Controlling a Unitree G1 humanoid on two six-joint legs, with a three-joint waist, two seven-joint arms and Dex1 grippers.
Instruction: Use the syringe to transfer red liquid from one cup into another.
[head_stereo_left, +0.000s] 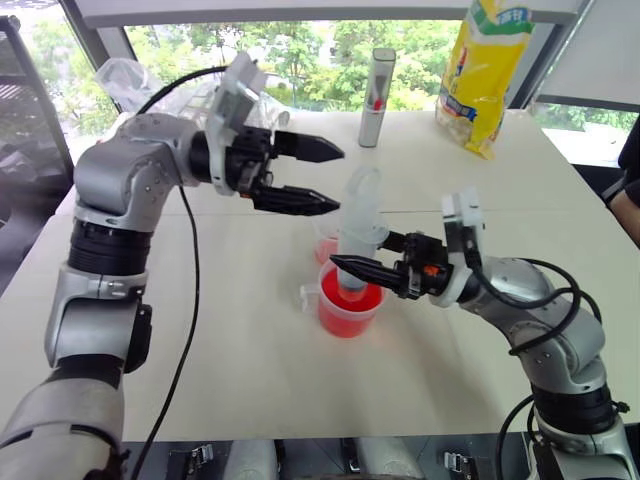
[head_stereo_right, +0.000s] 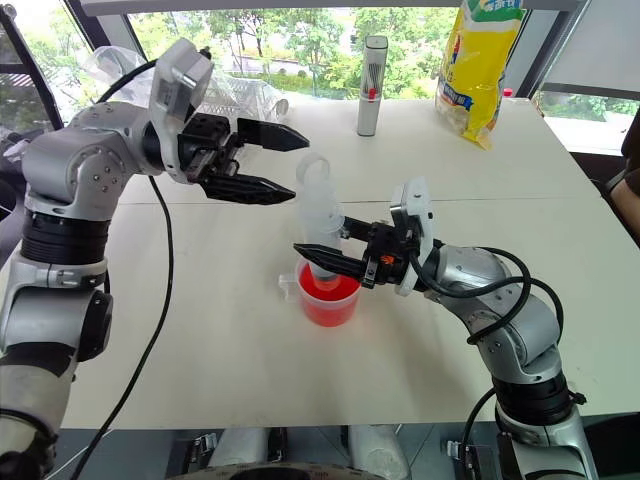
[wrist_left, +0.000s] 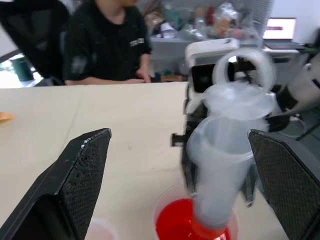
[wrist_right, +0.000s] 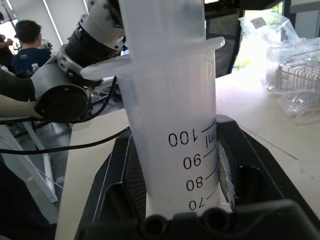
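The syringe (head_stereo_left: 358, 232) is held upright by the right gripper (head_stereo_left: 352, 270), its fingers pinched on the barrel and its tip dipped into the red liquid (head_stereo_left: 348, 306) of the handled cup (head_stereo_left: 349, 304). The left gripper (head_stereo_left: 322, 177) is held just beside the plunger ring with fingers spread. Drawing appears barely begun; the smaller cup (head_stereo_left: 326, 244) behind already has a little red liquid in it.

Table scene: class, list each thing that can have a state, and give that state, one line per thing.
Syringe: upright, tip in the measuring cup, held by the right hand.
Measuring cup: upright, holding red liquid.
Smaller cup: upright behind it, a little red inside.
Left hand: open, empty.
Right hand: shut on the syringe.
Grey cylinder: standing.
Yellow bag: upright.
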